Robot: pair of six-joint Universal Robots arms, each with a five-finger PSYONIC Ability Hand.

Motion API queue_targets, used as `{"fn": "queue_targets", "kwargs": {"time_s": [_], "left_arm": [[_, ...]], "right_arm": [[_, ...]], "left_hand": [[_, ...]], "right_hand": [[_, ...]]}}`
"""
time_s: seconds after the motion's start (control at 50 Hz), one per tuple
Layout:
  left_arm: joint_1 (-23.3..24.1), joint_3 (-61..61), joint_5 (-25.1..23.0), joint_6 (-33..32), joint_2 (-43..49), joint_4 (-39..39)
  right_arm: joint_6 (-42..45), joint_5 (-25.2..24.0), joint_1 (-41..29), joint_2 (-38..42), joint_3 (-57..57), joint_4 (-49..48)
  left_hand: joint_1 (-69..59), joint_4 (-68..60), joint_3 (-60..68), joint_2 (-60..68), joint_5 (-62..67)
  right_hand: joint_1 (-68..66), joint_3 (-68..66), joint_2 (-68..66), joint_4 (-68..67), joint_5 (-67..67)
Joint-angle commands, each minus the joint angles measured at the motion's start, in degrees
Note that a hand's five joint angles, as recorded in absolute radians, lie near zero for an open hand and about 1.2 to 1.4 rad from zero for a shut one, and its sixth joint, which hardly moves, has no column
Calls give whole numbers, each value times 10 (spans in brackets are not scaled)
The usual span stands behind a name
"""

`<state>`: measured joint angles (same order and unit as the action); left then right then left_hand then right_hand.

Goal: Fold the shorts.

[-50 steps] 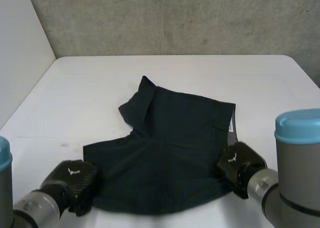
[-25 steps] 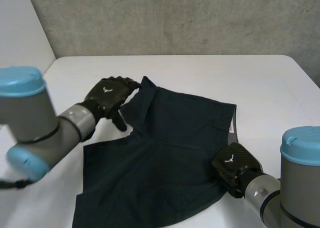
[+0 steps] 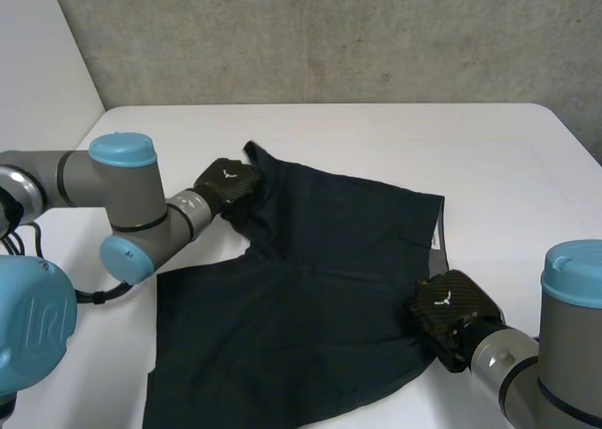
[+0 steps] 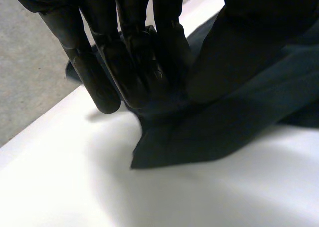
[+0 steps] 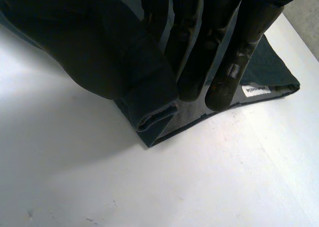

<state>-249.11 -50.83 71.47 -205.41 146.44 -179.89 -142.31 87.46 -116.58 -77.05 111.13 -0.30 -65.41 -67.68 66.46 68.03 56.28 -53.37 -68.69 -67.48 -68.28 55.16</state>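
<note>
The white table [image 3: 489,156] held dark shorts [image 3: 329,260]. The left hand [image 3: 229,182] pinched a far leg corner, the right hand [image 3: 450,307] the waistband's near corner.

Two-armed robot, grey and black
The left arm [image 3: 122,198] and right arm [image 3: 564,354] are grey tubes with light-blue caps — the left hand [image 3: 229,182] and right hand [image 3: 450,309] black weave, small white emblem.

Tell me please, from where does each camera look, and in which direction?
Head view: behind, between the arms, looking down at the white table and dark shorts; both arms, left hand, right hand show.
Left wrist view: on the left wrist, along the palm; its fingers pinch a leg corner.
Right wrist view: on the right wrist; its fingers pinch the waistband near the label.
All share the shorts.
</note>
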Motion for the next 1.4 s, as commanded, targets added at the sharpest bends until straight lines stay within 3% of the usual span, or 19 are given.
{"fn": "queue_targets", "kwargs": {"time_s": [0.02, 0.14, 0.28, 0.34, 0.36, 0.4, 0.58, 0.74, 0.8, 0.9, 0.98, 1.12, 1.4], "left_arm": [[10, -30, 111, -33, -15, 10], [24, -81, 233, -32, -65, 50], [33, -83, 245, -32, -73, 44], [30, -74, 242, -29, -71, 36], [29, -70, 240, -28, -70, 33], [29, -69, 236, -29, -71, 32], [17, -82, 201, -1, -97, 37], [-35, -96, 190, 41, -105, 37], [-52, -93, 162, 51, -96, 37], [-66, -88, 63, 92, -86, 38], [-82, -71, 33, 147, -81, 38], [-104, -7, 11, 250, -51, 58], [-99, 148, 2, 270, 57, 177]], "right_arm": [[0, 1, 1, 0, 0, -1], [-1, 0, 0, 0, -1, -1], [0, 0, 0, 0, -1, -1], [0, 0, 0, 0, 1, 0], [0, 0, 0, 0, 2, 0], [0, 0, 0, -1, 4, -1], [0, 1, 0, 0, 5, -1], [0, 0, 0, 1, 7, -1], [0, 0, 0, 1, 7, -2], [0, 0, 0, 1, 7, -2], [0, 1, 0, 3, 7, -3], [0, 1, 0, 3, 7, -2], [0, 2, 0, 2, 7, -3]], "left_hand": [[-146, -123, 135, 120, 137], [-146, -123, 135, 120, 137], [-121, -98, 111, 95, 112], [167, 190, -178, -193, -176], [398, 421, -409, -424, -407], [543, 566, -554, -569, -552], [535, 558, -546, -561, -544], [466, 489, -477, -493, -475], [409, 432, -420, -435, -418], [298, 321, -309, -325, -307], [251, 274, -261, -277, -260], [249, 272, -260, -275, -258], [234, 257, -245, -260, -243]], "right_hand": [[-266, -113, -125, -117, 148], [-266, -113, -125, -117, 148], [-266, -113, -125, -117, 148], [-266, -113, -125, -117, 148], [-266, -113, -125, -117, 148], [-266, -113, -125, -117, 148], [-266, -113, -125, -117, 148], [-266, -113, -125, -117, 148], [-266, -113, -125, -117, 148], [-266, -113, -125, -117, 148], [-266, -113, -125, -117, 148], [-266, -113, -125, -117, 148], [-266, -113, -125, -117, 148]]}}
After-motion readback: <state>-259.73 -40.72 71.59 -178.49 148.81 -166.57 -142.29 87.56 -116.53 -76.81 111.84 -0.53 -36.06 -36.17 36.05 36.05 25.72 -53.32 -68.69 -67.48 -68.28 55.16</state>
